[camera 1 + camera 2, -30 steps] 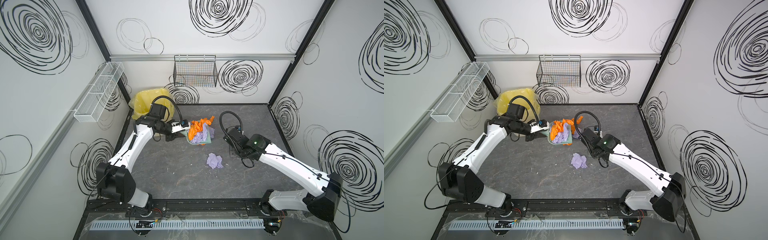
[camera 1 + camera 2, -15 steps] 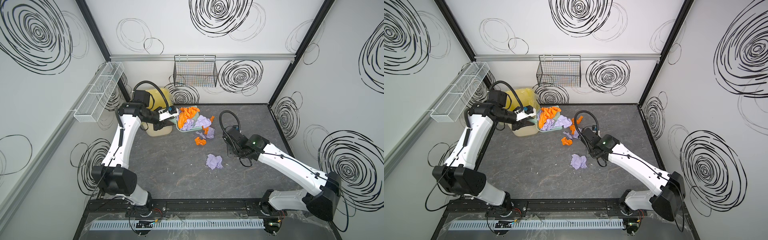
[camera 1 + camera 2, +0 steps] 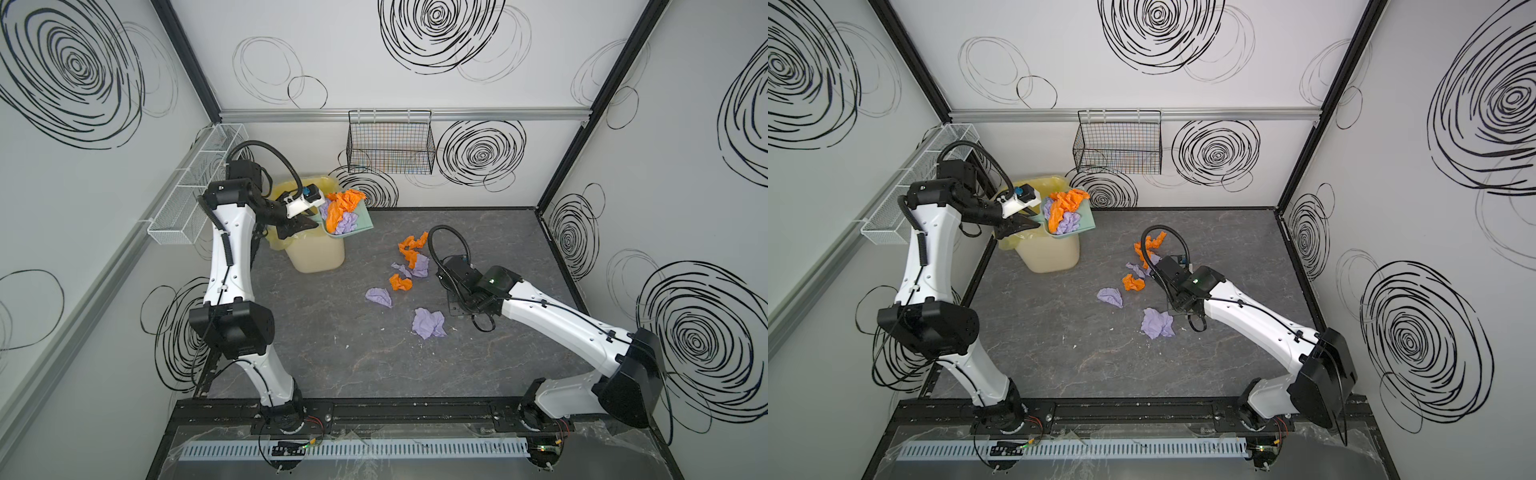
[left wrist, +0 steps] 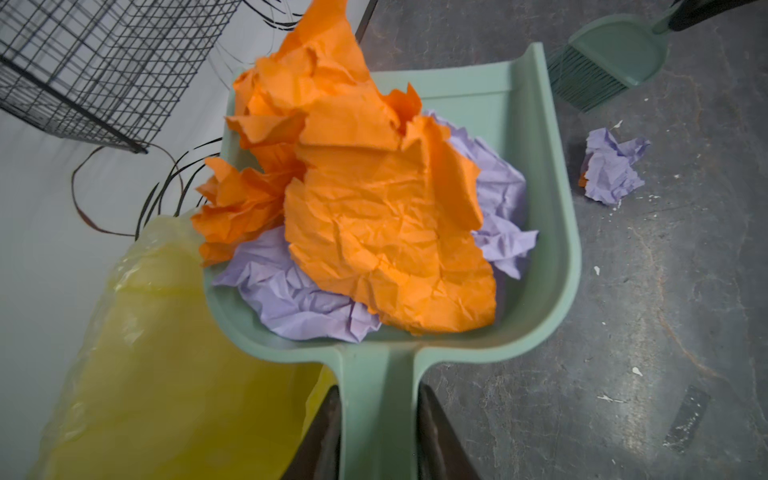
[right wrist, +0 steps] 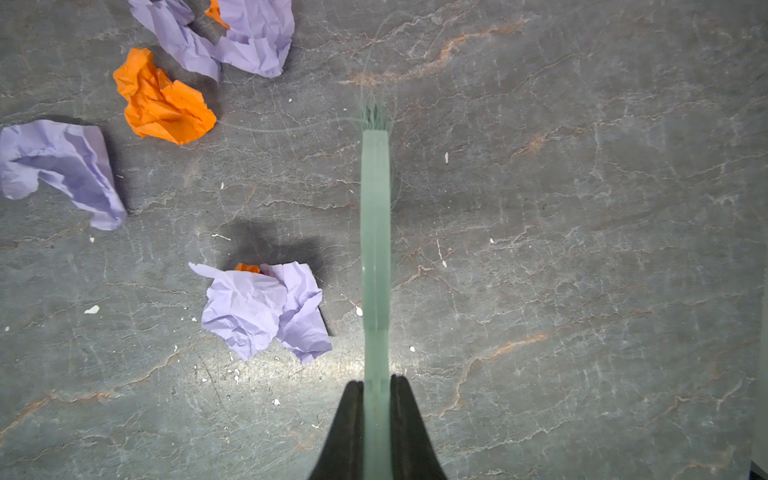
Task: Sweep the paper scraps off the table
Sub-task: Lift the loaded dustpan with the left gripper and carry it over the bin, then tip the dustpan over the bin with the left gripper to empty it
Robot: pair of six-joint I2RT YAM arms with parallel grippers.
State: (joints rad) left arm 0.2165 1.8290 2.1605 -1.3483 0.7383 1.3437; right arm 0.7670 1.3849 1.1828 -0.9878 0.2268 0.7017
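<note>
**A:** Quick one, where's the paper at?

**B:** Split in 2 lots. A heap of orange and purple paper scraps (image 4: 374, 208) is piled in the green dustpan (image 4: 557, 249). The dustpan is held up off the table (image 3: 353, 353), right at the rim of the bin (image 3: 316, 253). The bin sits in the 10 o'clock corner in both top views. The pan's back corner overlaps the bin's yellow liner (image 4: 145, 374).

**A:** And the rest?

**B:** About 6 loose wads (image 3: 401, 283) are lying on the table, running from the middle up toward 12 o'clock. The big purple wad (image 3: 428, 323) is the one nearest 6 o'clock.

**A:** What are the grippers up to?

**B:** The left gripper (image 4: 378, 399) is pinching the dustpan's handle, 1 jaw on each side, pressed right against it. The right gripper (image 5: 376, 386) is squeezed onto the thin handle of the green brush (image 5: 376, 249), no gap showing. That arm's wrist sits at about 3 o'clock from the loose wads, and the big purple wad is just beside the brush. The bristle end is down by the table, but I honestly can't tell if it's touching.
</note>
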